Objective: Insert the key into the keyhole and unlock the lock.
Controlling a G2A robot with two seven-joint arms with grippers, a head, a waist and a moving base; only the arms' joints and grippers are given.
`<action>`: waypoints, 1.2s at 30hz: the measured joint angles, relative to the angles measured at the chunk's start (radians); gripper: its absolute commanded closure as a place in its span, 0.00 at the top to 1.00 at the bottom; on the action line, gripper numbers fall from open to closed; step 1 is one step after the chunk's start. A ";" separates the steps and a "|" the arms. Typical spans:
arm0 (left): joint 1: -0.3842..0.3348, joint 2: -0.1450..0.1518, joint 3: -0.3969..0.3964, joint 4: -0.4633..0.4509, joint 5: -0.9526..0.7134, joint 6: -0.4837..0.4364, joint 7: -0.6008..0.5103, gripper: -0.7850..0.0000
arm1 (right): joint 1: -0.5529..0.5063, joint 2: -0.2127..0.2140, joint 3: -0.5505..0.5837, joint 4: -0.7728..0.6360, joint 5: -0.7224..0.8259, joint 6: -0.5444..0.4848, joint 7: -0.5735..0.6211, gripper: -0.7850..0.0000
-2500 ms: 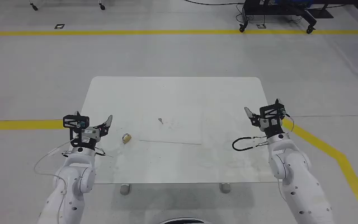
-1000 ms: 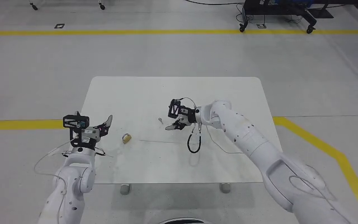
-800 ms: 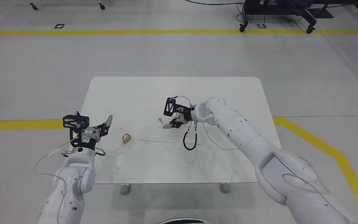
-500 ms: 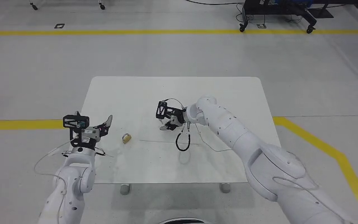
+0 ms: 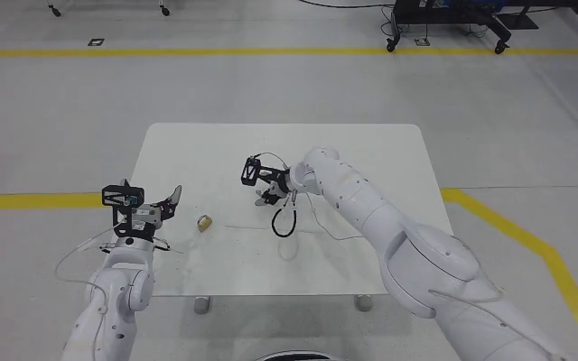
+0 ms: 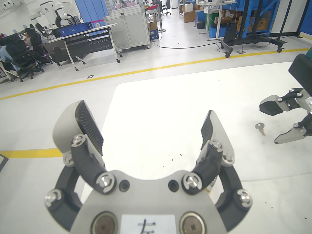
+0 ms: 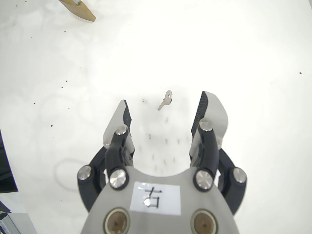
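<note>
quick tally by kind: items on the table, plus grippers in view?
Key: 1
Padlock: 1
Grippers: 2, the left gripper and the right gripper, both open
Total: 4

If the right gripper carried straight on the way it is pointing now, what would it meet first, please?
Most likely the key, lying on the table just ahead of the right gripper, roughly centred between its open fingers; its height is hard to judge.
</note>
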 measured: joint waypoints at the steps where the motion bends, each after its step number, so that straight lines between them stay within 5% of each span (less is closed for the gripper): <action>1: 0.000 0.000 0.000 0.000 0.000 0.000 0.000 1.00 | 0.002 -0.006 -0.003 0.003 -0.001 0.000 0.013 0.52; 17: 0.000 0.000 0.000 0.000 0.000 0.000 0.000 1.00 | 0.047 -0.095 -0.021 0.094 0.036 0.006 0.158 0.36; 22: 0.000 0.000 0.000 0.000 0.000 0.000 0.000 1.00 | 0.056 -0.111 -0.022 0.118 0.038 0.001 0.169 0.00; 36: 0.000 0.000 0.000 0.000 0.000 0.000 0.000 1.00 | 0.068 -0.111 -0.020 0.171 0.012 -0.036 0.025 0.00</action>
